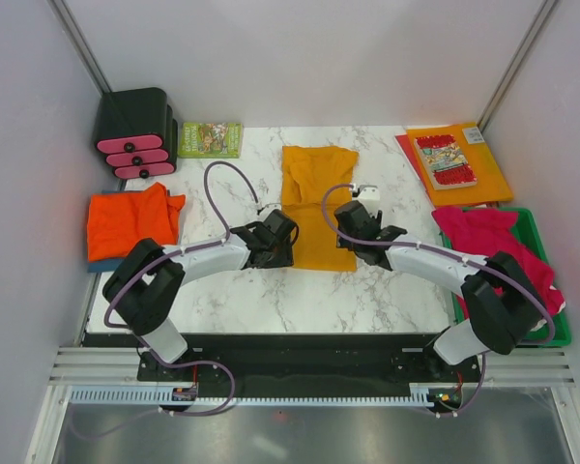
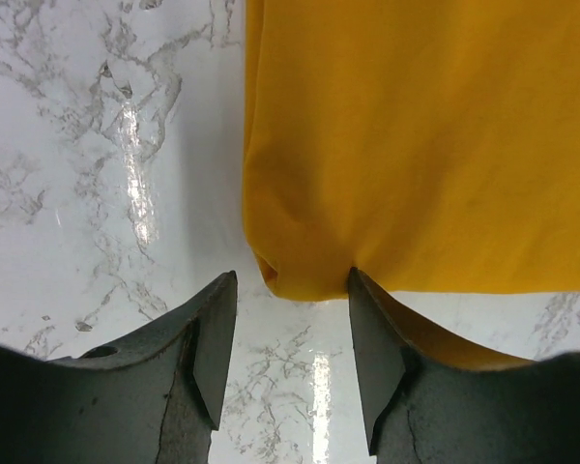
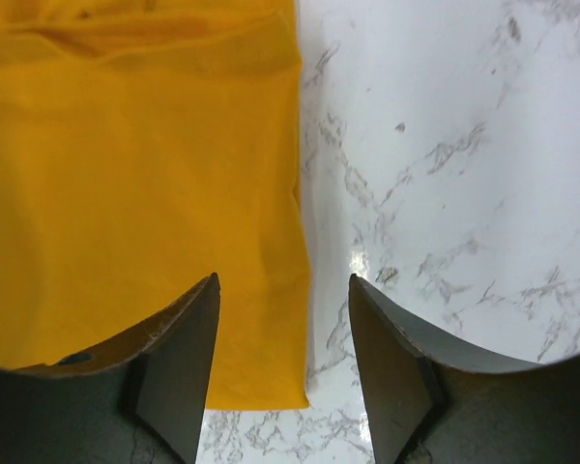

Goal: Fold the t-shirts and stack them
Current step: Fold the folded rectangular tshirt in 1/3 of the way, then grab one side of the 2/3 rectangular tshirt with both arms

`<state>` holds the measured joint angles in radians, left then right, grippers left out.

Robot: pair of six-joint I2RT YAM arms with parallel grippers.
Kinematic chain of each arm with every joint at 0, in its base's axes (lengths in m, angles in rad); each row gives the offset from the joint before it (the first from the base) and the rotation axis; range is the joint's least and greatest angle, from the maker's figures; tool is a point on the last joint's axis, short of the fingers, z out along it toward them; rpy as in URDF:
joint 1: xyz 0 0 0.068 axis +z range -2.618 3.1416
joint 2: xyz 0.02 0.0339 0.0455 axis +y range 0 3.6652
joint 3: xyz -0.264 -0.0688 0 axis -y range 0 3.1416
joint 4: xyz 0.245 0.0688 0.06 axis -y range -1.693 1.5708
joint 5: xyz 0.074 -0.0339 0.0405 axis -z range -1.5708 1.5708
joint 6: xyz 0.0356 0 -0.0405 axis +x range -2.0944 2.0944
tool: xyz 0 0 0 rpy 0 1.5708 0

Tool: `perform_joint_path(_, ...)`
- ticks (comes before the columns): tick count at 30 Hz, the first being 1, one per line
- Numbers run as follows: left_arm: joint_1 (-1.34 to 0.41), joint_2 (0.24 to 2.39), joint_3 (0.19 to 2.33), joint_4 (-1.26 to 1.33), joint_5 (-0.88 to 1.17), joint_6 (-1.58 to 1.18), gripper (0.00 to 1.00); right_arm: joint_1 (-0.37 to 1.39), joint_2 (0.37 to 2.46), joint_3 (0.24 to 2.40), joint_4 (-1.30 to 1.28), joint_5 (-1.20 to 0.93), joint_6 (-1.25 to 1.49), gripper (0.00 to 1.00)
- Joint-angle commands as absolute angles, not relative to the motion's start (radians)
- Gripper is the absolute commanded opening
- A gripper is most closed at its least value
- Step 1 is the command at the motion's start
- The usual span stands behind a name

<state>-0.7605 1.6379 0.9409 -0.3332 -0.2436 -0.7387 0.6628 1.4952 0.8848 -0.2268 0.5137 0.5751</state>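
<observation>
The golden-orange t-shirt (image 1: 317, 208) lies folded into a long strip at the table's middle. My left gripper (image 1: 284, 235) is at its near left corner. In the left wrist view the fingers (image 2: 292, 290) stand open, the cloth corner (image 2: 416, 145) just past the tips, nothing clamped. My right gripper (image 1: 348, 224) is at the near right edge. Its jaws (image 3: 283, 290) are open over the shirt's near right corner (image 3: 126, 193). A red-orange t-shirt (image 1: 130, 220) lies folded at the left on a blue one (image 1: 99, 263). Crimson-pink t-shirts (image 1: 488, 237) are heaped on the right.
A green bin (image 1: 539, 253) holds the crimson-pink heap at the right edge. An orange folder with a comic book (image 1: 459, 159) lies at the back right. A black drawer unit with pink drawer fronts and a green book (image 1: 210, 138) stand at the back left.
</observation>
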Motion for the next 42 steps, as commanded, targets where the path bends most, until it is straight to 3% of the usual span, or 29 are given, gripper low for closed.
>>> perform_joint_path(1,-0.755,1.666,0.948,-0.285,-0.273,-0.724,0.57,0.695,1.515,0.881,-0.180,0.499,0.607,0.62)
perform_joint_path(10,-0.719,1.698,0.943,-0.296,-0.282,-0.741,0.52,0.715,1.525,0.868,-0.167,0.505,0.620,0.62)
perform_joint_path(16,-0.716,1.726,0.924,-0.319,-0.258,-0.782,0.26,0.716,1.465,0.801,-0.172,0.526,0.652,0.62)
perform_joint_path(19,-0.715,1.724,0.910,-0.318,-0.258,-0.788,0.05,0.718,1.436,0.761,-0.173,0.525,0.667,0.62)
perform_joint_path(20,-0.716,1.723,0.910,-0.322,-0.259,-0.787,0.03,0.719,1.430,0.756,-0.178,0.526,0.673,0.62)
perform_joint_path(31,-0.716,1.726,0.910,-0.328,-0.238,-0.785,0.02,0.767,1.443,0.713,-0.147,0.451,0.767,0.64)
perform_joint_path(42,-0.716,1.717,0.919,-0.341,-0.241,-0.784,0.02,0.805,1.486,0.667,-0.150,0.445,0.865,0.55)
